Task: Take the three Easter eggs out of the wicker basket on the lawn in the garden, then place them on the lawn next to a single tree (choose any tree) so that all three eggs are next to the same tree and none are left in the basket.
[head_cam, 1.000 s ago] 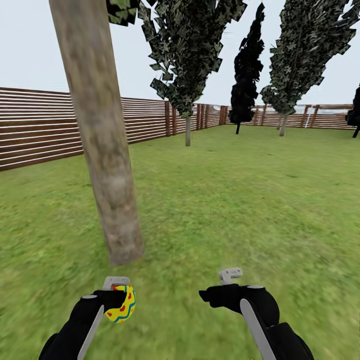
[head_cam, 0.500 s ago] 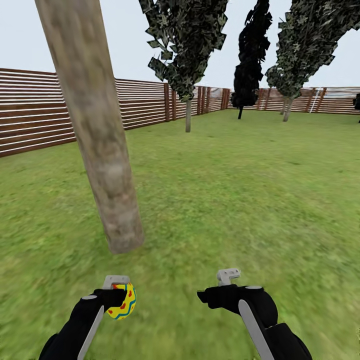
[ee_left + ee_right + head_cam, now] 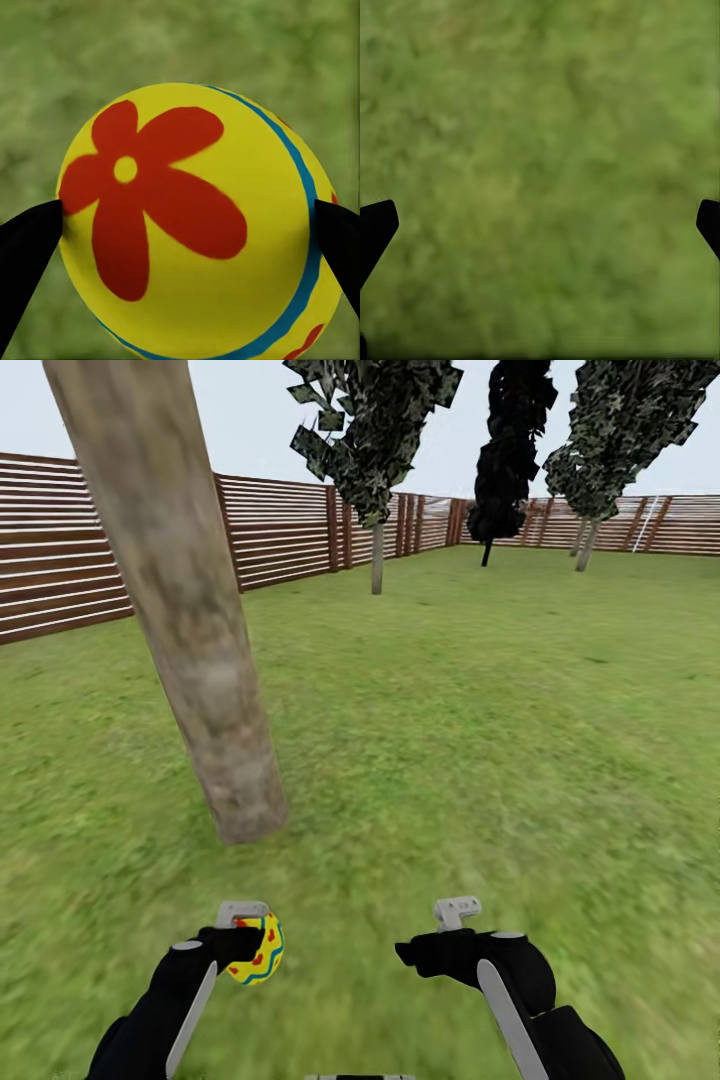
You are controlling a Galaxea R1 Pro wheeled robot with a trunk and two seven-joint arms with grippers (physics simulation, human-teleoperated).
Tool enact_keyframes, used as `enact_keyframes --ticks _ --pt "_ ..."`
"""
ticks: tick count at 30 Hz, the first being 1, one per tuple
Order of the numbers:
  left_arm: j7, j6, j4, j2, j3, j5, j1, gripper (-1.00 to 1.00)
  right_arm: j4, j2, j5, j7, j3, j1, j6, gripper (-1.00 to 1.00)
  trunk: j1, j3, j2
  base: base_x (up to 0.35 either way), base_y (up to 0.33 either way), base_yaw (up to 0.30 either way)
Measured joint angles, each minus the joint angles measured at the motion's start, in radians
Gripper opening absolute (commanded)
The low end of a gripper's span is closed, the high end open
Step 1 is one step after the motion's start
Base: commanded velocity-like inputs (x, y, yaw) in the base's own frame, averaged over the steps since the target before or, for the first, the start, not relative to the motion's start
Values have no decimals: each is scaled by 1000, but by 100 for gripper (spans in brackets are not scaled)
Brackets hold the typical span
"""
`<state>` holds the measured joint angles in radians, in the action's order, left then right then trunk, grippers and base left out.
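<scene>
We are carrying one Easter egg (image 3: 257, 952), left end effector (image 3: 247, 932) clamping it, right end effector (image 3: 540, 225) gaping empty; next, lowering it beside the tree (image 3: 190, 630) at frame left.

A bright yellow egg (image 3: 258, 952) painted with red blotches and a blue-green wavy band sits at the lower left of the head view. In the left wrist view its yellow shell (image 3: 195, 225) carries a large red flower with a yellow centre and a thin blue band. The black left gripper (image 3: 243, 940) and black right gripper (image 3: 425, 952) have pale grey parts. The mottled green lawn (image 3: 480, 710) fills the middle. A thick trunk (image 3: 190, 630) at upper left is blotchy grey-brown. The slatted fence (image 3: 280, 540) is reddish brown; a narrow tree (image 3: 510, 450) is near black.
</scene>
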<state>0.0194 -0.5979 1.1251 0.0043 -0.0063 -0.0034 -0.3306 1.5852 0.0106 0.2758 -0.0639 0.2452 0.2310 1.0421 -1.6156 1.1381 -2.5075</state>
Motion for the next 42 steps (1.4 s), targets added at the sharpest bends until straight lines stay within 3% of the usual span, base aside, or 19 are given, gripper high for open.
enact_keyframes --ticks 4,14,23,42 --pt "-1 31 -10 -1 1 1 -4 -100 0 0 0 0 0 0 0 100 -2 22 -1 0 0 0" --pt "-2 36 -6 -1 1 2 -5 -100 0 0 1 0 0 0 0 100 -6 77 -3 0 0 0" --pt "-1 22 35 -3 0 -1 -60 -100 0 0 -1 0 0 0 -4 100 -8 97 -4 0 0 0" --pt "-7 29 43 0 1 0 -60 -100 0 0 1 1 2 1 -7 100 -17 170 -9 0 0 0"
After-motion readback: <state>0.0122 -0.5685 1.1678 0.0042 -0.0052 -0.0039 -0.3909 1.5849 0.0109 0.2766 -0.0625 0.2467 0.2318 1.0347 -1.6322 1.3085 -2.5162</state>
